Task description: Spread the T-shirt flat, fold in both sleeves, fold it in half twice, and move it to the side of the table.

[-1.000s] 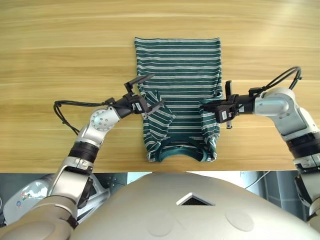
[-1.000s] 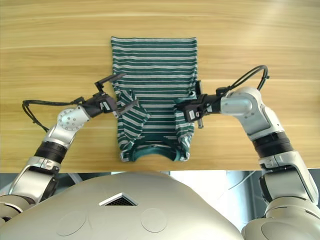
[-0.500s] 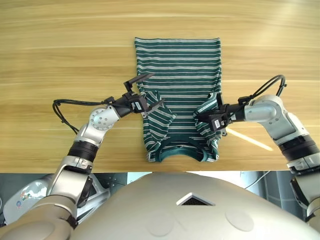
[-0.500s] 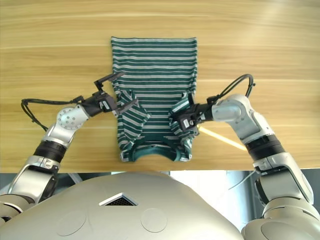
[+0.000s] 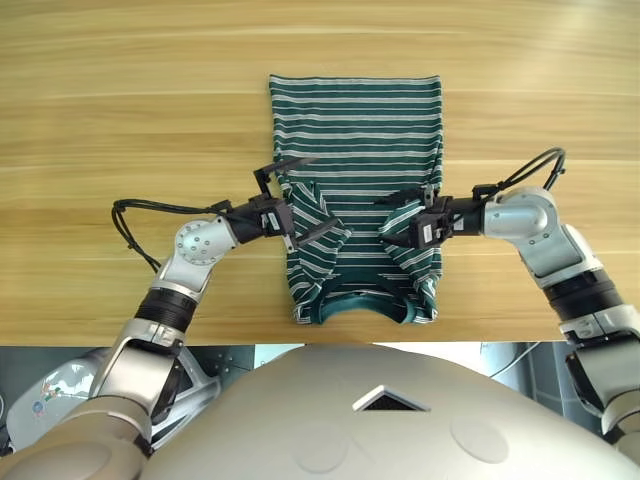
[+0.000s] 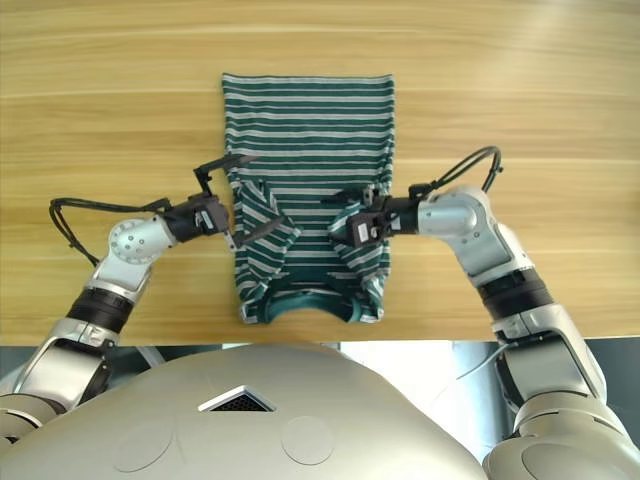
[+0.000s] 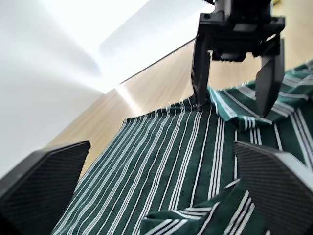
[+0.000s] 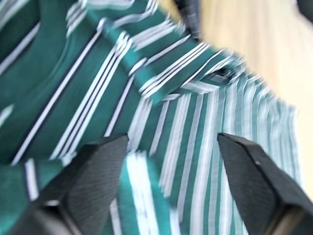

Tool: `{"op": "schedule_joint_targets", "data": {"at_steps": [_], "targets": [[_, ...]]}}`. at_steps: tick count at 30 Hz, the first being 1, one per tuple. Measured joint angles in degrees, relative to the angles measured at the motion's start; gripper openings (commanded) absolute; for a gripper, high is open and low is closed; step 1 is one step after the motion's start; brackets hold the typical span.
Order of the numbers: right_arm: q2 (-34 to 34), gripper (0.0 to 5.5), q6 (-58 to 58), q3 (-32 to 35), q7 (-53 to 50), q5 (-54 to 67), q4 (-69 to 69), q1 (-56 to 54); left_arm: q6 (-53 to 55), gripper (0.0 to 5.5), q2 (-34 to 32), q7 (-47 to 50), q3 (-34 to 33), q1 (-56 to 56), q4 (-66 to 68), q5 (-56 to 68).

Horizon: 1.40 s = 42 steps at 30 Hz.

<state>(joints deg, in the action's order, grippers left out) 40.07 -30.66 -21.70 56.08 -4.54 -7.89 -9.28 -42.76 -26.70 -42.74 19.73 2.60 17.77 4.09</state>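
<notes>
T-shirt (image 5: 358,150): flat at table (image 5: 120,80) centre, hem to 12 o'clock, collar to 6. Both sleeves lie folded inward. Left fingers (image 5: 290,162), 9 o'clock edge: spread wide, empty. Right fingers (image 7: 269,81), 3 o'clock edge: likewise. Outstanding: two halvings, move aside.

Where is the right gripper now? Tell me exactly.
In the left eye view, the right gripper is on the right side, over the folded-in right sleeve of the T-shirt, jaws open, facing the left gripper across the shirt.
</notes>
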Motion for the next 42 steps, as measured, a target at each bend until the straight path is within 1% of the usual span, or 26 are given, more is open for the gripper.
{"op": "schedule_joint_targets", "data": {"at_steps": [1, 2, 5, 8, 10, 13, 17, 20, 25, 34, 42], "targets": [[0.9, 4.00, 0.1, 1.5, 0.2, 1.9, 1.1, 0.2, 0.6, 5.40, -0.8, -1.5, -0.3, -0.7, -1.8, 2.9], [2.5, 4.28, 0.1, 3.8, 0.4, 5.0, 2.5, 1.0, 1.6, 5.40, -2.2, -3.6, -1.1, -1.6, -4.5, 7.0], [6.6, 4.84, -0.4, 9.5, 2.0, 12.3, 5.2, 5.7, 4.2, 5.40, -6.6, -9.4, -4.2, -5.2, -10.5, 16.7], [7.9, 5.36, -1.5, 11.7, 2.9, 15.0, 4.8, 9.9, 5.7, 5.40, -8.4, -14.0, -5.4, -8.7, -12.0, 21.0], [7.9, 5.39, -2.0, 12.2, 3.8, 16.0, 2.6, 12.7, 6.6, 5.40, -9.4, -16.8, -6.6, -10.8, -11.0, 22.3], [5.9, 5.39, -2.4, 11.5, 4.3, 16.2, -1.4, 15.1, 6.8, 5.40, -9.6, -19.7, -7.6, -11.5, -3.5, 20.9], [3.8, 5.39, -3.4, 9.8, 5.6, 15.6, -5.5, 15.9, 6.5, 5.40, -6.7, -22.0, -6.6, -11.5, 1.2, 17.9], [3.8, 5.39, -3.6, 9.6, 6.7, 14.8, -6.4, 16.4, 5.9, 5.40, -4.9, -22.1, -6.5, -11.1, 4.6, 15.2], [3.6, 5.39, -3.8, 9.0, 7.7, 14.4, -7.1, 17.5, 5.7, 5.40, -2.9, -23.4, -5.3, -10.7, 5.3, 13.5], [3.2, 5.39, -4.5, 8.8, 7.7, 14.1, -8.3, 17.8, 5.7, 5.40, -2.8, -24.3, -4.9, -11.8, 4.0, 12.5], [2.4, 5.39, -4.9, 8.2, 7.7, 13.8, -9.4, 17.1, 3.9, 5.40, -2.4, -23.6, -4.3, -11.5, 6.8, 8.3]]}}
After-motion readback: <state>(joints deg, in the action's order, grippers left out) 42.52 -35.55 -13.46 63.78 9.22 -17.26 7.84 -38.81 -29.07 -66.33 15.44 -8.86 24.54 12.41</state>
